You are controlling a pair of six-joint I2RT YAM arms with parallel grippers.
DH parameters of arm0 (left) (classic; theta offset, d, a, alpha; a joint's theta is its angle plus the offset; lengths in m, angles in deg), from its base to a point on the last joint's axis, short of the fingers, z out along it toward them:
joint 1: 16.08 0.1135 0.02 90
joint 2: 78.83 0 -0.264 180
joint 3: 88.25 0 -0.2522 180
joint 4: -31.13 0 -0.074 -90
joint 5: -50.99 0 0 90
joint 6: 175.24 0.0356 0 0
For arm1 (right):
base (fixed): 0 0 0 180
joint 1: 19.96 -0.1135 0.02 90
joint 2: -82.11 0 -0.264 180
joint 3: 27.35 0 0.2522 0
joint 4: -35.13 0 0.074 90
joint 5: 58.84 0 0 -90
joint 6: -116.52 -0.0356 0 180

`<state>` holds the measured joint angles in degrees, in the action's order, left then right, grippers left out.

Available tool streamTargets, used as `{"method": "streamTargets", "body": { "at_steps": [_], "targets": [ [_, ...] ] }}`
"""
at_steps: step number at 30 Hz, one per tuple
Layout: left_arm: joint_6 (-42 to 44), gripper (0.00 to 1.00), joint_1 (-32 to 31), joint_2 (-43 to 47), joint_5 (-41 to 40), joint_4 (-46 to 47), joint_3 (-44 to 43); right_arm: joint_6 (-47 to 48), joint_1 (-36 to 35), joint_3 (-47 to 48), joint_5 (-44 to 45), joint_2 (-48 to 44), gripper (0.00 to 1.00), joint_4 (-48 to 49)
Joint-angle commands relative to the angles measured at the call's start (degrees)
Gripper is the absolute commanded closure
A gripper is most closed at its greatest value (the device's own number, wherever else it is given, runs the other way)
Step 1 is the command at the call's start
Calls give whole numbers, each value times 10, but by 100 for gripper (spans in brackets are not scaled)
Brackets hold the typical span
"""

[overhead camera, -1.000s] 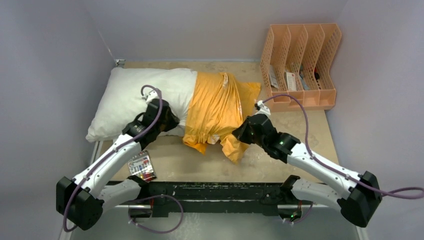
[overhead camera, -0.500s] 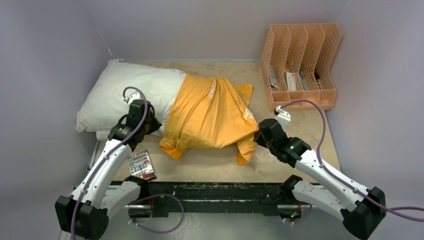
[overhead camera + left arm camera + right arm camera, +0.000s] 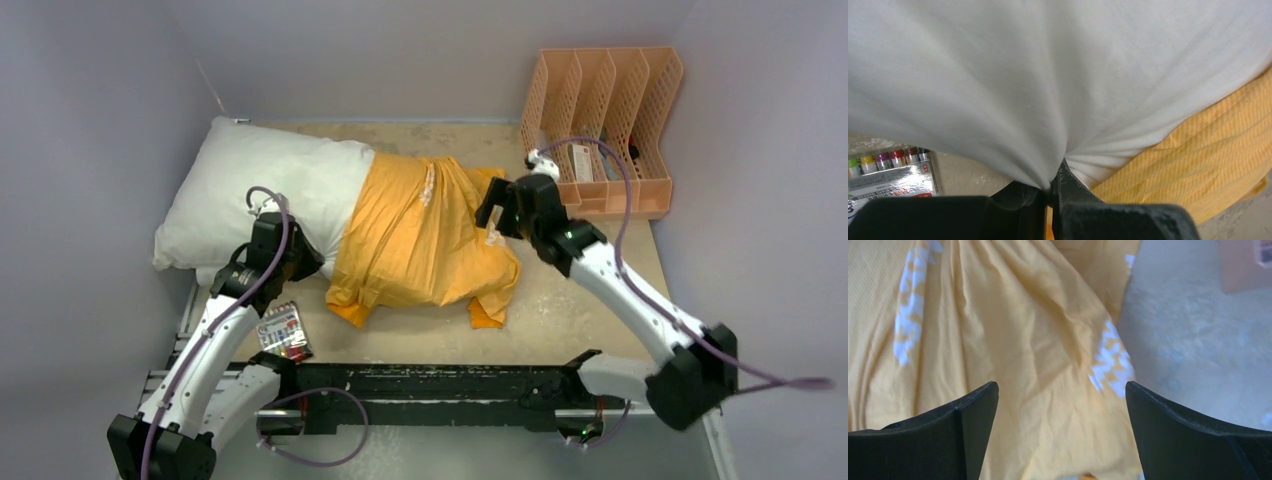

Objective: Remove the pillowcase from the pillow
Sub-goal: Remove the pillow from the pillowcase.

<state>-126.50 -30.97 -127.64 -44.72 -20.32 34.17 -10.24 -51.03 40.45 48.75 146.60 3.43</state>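
Being pinched by a thin fold in the closed left end effector (image 3: 1052,184), the pillow (image 3: 260,190) may be lost; the pillowcase (image 3: 420,240), below the wide, empty right end effector (image 3: 1060,390), could be gripped with pillow inside.

Peach file rack (image 3: 645,197) far rt, prob. marker pack (image 3: 283,333) near-left

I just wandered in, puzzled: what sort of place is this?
Most likely a robot test bench in a lab, not a bedroom. A left arm and a right arm are bolted to a table boxed in by bare grey walls, with a pillow, partly in its pillowcase, near a file rack.
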Motion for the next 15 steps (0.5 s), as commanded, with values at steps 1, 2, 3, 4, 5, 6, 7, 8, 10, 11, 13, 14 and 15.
{"method": "streamTargets", "body": {
  "at_steps": [1, 2, 3, 4, 5, 6, 7, 8, 10, 11, 13, 14, 15],
  "targets": [
    [12, 100, -2, 9, 33, -37, -18, 52, 74, 118, -238, 161, 1, 28],
    [10, 100, -2, 15, 32, -39, -18, 59, 82, 138, -299, 200, 1, 44],
    [7, 100, -2, 20, 33, -40, -18, 63, 88, 158, -348, 234, 1, 58],
    [4, 100, -2, 22, 34, -41, -16, 55, 94, 172, -372, 268, 2, 64],
    [2, 100, -2, 25, 37, -41, -15, 42, 100, 183, -390, 297, 2, 69],
    [0, 100, -2, 27, 40, -42, -14, 36, 107, 187, -414, 322, 2, 84],
    [0, 100, -2, 28, 42, -44, -14, 25, 112, 187, -443, 346, 2, 108],
    [-1, 100, -2, 30, 43, -46, -14, 13, 119, 188, -473, 377, 2, 128],
    [-1, 100, -2, 34, 43, -50, -14, 10, 131, 198, -558, 425, 29, 147],
    [-1, 100, -2, 36, 42, -54, -14, 11, 134, 199, -593, 438, 48, 152],
    [-1, 100, -2, 40, 37, -59, -16, 12, 135, 173, -619, 427, 72, 176],
    [-3, 100, -2, 41, 34, -61, -15, 14, 134, 156, -594, 406, 81, 173],
    [-6, 100, -2, 42, 30, -61, -14, 21, 135, 138, -548, 375, 88, 160]
  ]
}}
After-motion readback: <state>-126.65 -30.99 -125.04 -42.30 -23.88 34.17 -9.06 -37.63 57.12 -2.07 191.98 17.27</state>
